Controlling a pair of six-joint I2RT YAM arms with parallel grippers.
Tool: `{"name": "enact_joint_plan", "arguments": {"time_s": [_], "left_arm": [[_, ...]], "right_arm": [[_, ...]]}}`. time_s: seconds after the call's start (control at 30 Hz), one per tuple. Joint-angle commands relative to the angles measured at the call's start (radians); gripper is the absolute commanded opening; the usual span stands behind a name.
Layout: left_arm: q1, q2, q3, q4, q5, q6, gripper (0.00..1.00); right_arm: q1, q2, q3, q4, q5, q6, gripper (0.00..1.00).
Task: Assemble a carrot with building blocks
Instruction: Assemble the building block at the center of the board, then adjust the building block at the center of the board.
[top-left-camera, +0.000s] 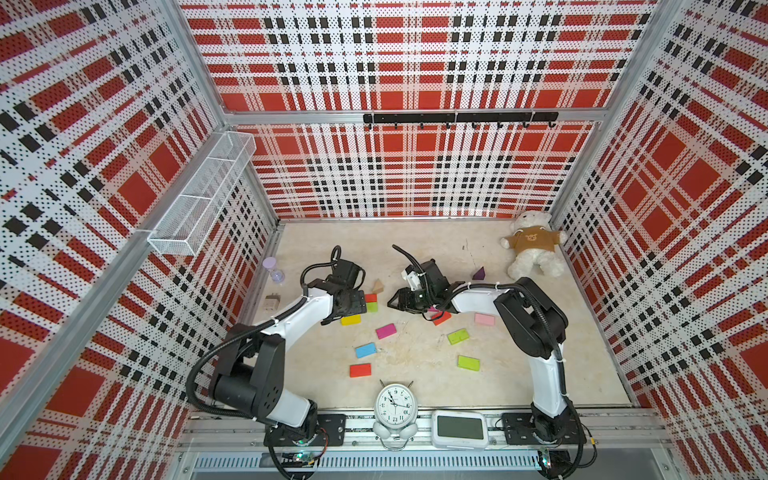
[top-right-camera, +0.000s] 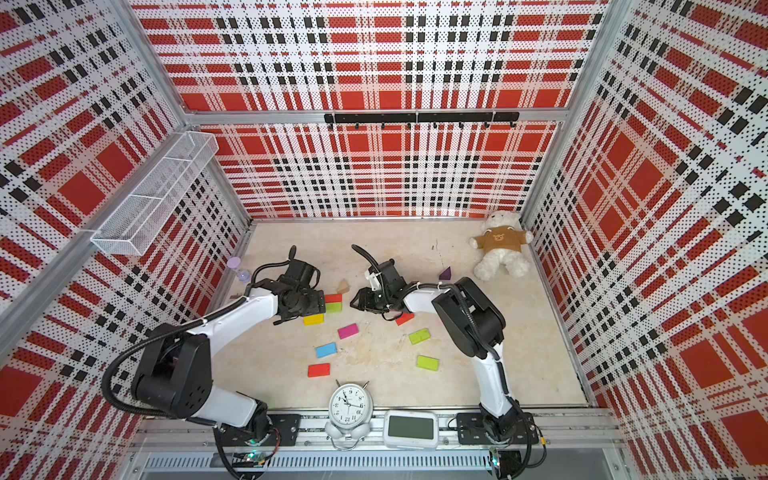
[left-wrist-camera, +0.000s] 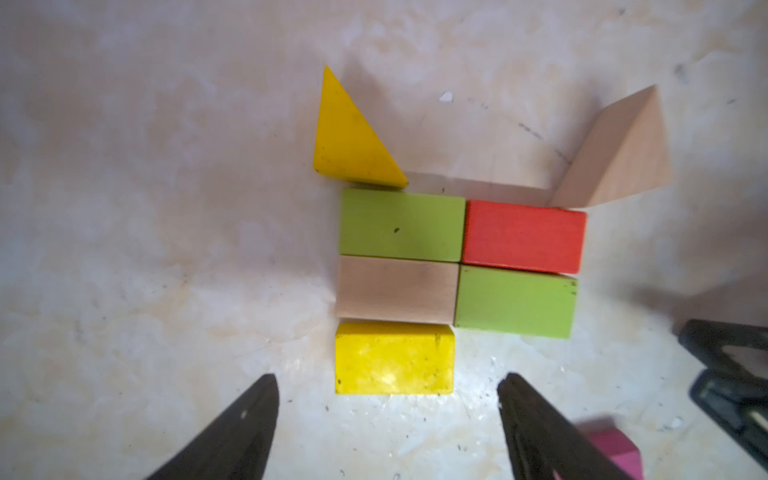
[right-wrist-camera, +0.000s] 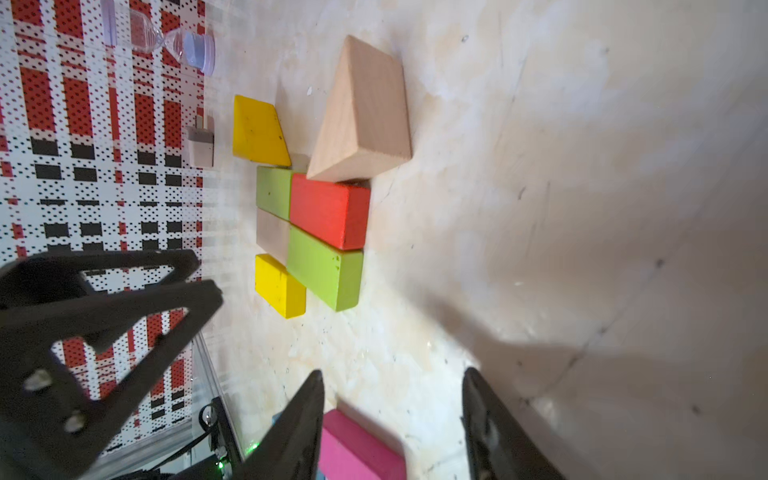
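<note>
Yellow block (left-wrist-camera: 394, 358) lies before wide left jaws — parted right jaws are near a magenta block (right-wrist-camera: 361, 449).

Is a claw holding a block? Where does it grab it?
No, neither grips anything. The left claw stands open over the yellow block. The right claw is open near the magenta block.

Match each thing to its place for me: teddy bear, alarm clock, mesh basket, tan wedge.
Things:
1. teddy bear
2. alarm clock
3. mesh basket
4. tan wedge

Places:
A. mounted on the left wall
B. against a red block
C. far right corner of the table
D. on the front rail

Pairs: 1-C, 2-D, 3-A, 4-B
</note>
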Motion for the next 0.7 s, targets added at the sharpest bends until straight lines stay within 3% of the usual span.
{"name": "enact_joint_plan", "arguments": {"time_s": [0.0,0.27,0.43,0.67], "left_arm": [[0.036,-0.13,-0.038,-0.038,0.002,-0.03,0.85],[0.207,-0.424,-0.199,-0.028,0.19,-0.076,0.85],[0.254,-0.5,-0.248,-0.005,0.261,-0.074,0.85],[0.289,-0.494,-0.25,0.007,0.323,-0.07,0.85]], "right_arm": [[0.046,-0.093,-0.01,-0.13,0.116,-0.1,0.61],[0.236,-0.107,0.117,-0.494,0.468,-0.298,0.76],[0.292,-0.059,0.201,-0.568,0.532,-0.299,0.81],[0.313,0.057,0.361,-0.671,0.573,-0.298,0.84]]}}
